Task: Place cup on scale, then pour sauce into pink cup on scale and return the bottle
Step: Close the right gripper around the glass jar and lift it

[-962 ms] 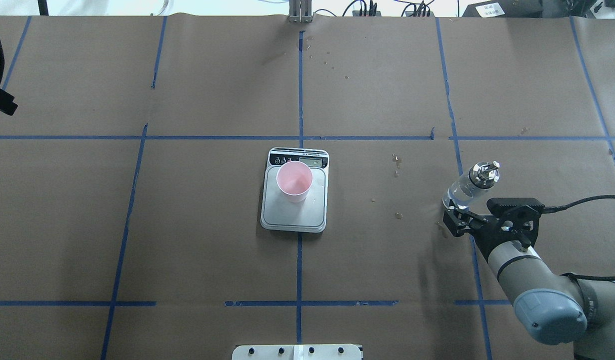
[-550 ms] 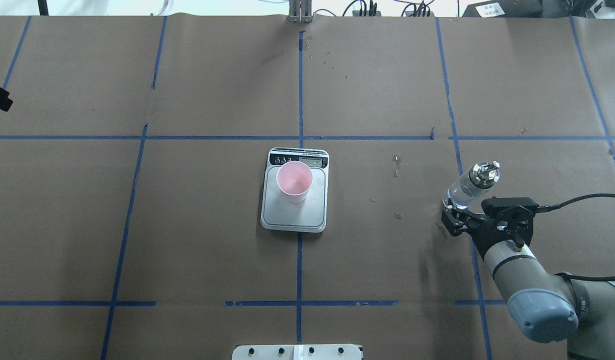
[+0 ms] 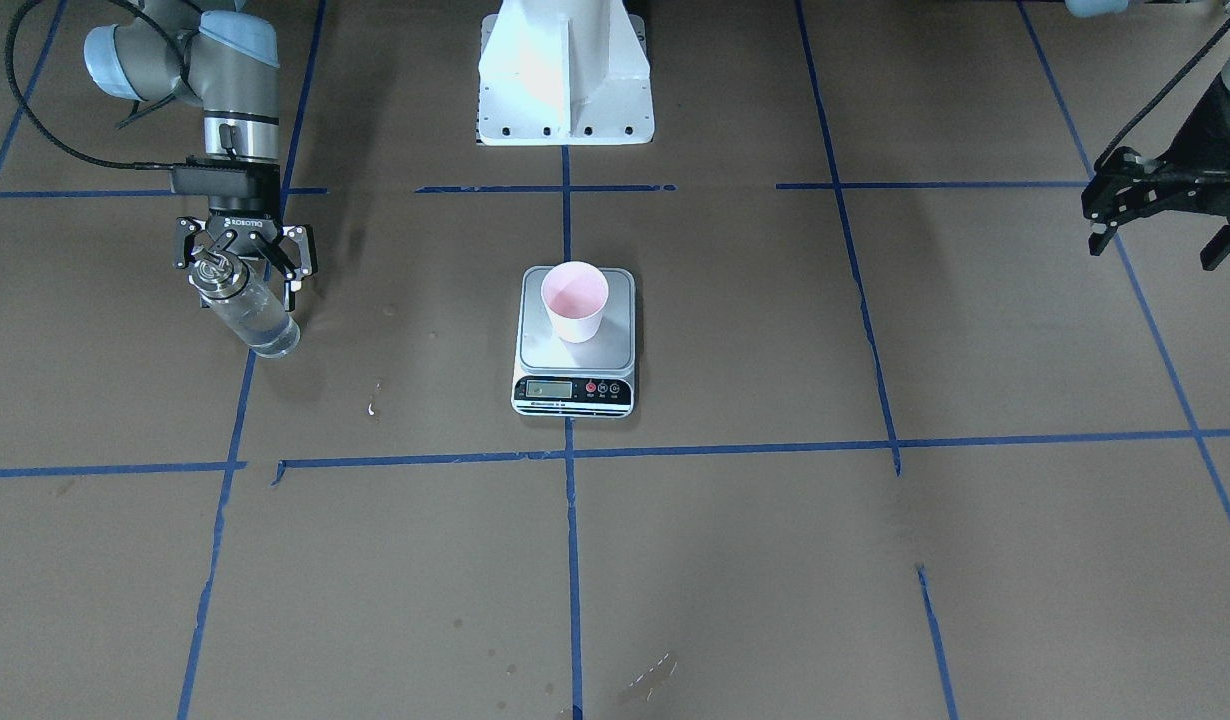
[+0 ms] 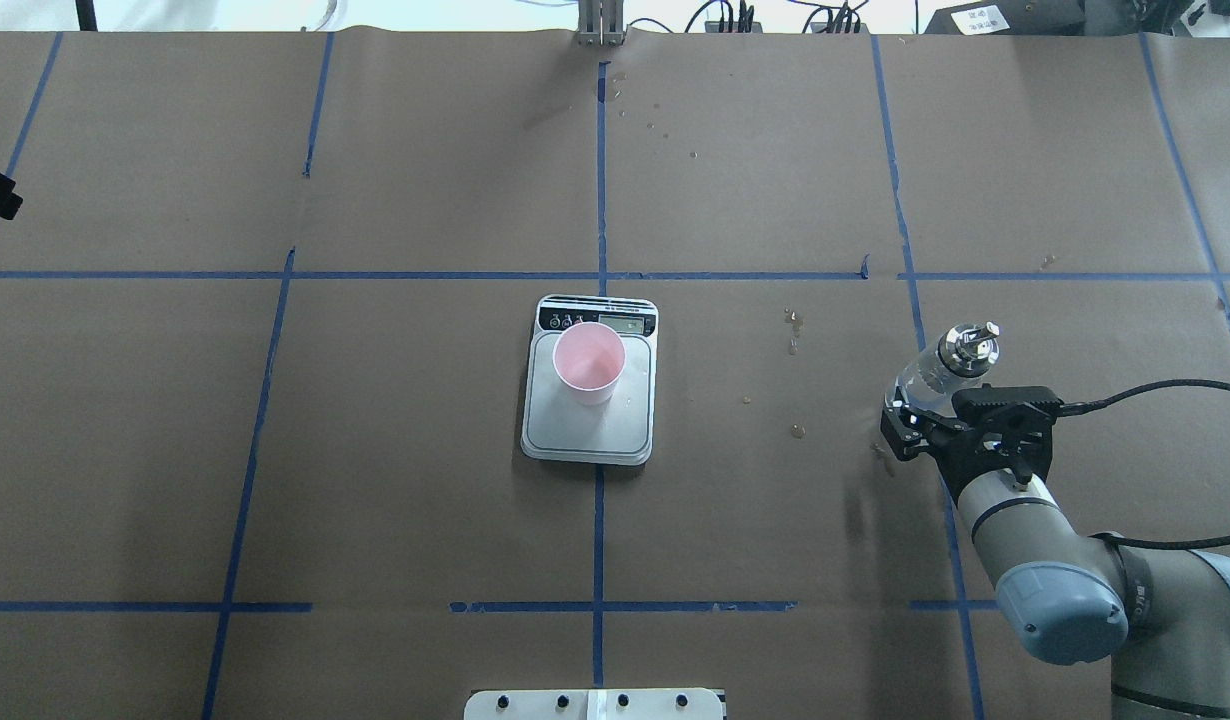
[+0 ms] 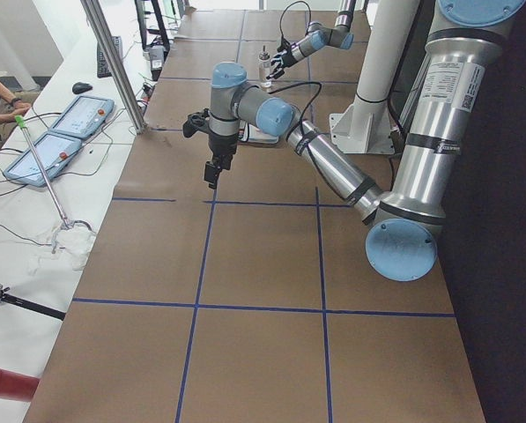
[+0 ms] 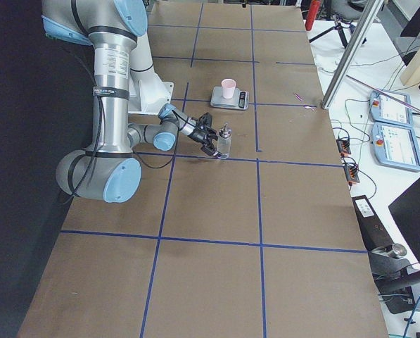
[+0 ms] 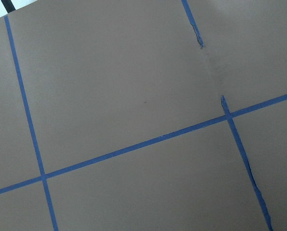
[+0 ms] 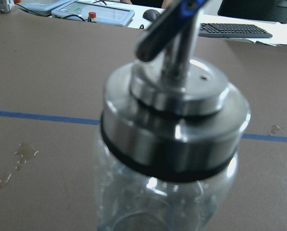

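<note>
The pale pink cup stands upright on the silver-grey scale at the table's middle; it also shows in the front view. The clear glass bottle with metal collar and spout stands at the right, and fills the right wrist view. My right gripper is open at the bottle's robot side, its fingers spread at the bottle's lower body. I cannot tell whether they touch it. My left gripper is open and empty, far left over bare paper.
Wet spots lie on the brown paper between scale and bottle. Blue tape lines cross the table. The robot's white base stands at the near edge. Tablets lie on a side table.
My right gripper has moved forward, closer to the bottle. My left gripper has barely moved at the overhead view's left edge. Cup, scale and bottle have not moved.
</note>
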Robot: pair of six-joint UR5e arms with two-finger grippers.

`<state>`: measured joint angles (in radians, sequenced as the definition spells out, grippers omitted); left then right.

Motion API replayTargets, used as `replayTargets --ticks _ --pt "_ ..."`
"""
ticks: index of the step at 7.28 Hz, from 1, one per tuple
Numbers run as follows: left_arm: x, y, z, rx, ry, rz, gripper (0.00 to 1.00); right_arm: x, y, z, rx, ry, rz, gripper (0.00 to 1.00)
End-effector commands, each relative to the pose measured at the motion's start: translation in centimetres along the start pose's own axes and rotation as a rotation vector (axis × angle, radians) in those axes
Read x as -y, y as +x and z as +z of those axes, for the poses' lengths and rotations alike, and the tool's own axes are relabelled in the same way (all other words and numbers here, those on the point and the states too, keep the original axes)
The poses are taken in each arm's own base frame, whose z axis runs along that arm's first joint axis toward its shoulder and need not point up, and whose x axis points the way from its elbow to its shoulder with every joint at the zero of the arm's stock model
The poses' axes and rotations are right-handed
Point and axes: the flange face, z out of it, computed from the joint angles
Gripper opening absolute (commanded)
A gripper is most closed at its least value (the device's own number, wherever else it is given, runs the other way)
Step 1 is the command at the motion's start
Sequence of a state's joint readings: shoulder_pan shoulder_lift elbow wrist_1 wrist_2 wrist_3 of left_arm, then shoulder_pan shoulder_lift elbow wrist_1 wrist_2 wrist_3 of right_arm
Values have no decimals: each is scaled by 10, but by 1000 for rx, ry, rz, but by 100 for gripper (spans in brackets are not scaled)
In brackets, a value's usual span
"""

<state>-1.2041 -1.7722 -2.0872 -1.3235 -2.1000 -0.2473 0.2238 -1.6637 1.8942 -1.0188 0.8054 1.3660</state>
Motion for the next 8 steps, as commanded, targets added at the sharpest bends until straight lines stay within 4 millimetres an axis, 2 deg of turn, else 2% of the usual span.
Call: replayTargets --ticks 1,4,5,6,7,8 --pt "0 -1 0 1 0 -3 100 7 0 7 -10 11 10 100" --pt "0 0 0 -1 -1 -8 100 17 0 12 -18 21 1 100" --pt "0 0 0 -1 -1 -8 100 17 -1 12 -17 20 4 97" --pt "0 0 0 -1 -1 -11 100 21 -7 11 -9 24 17 48" --pt "1 1 -1 -3 1 -13 100 29 -23 11 8 31 42 0" --pt "2 2 -2 -4 5 -10 100 45 -30 10 23 31 55 0"
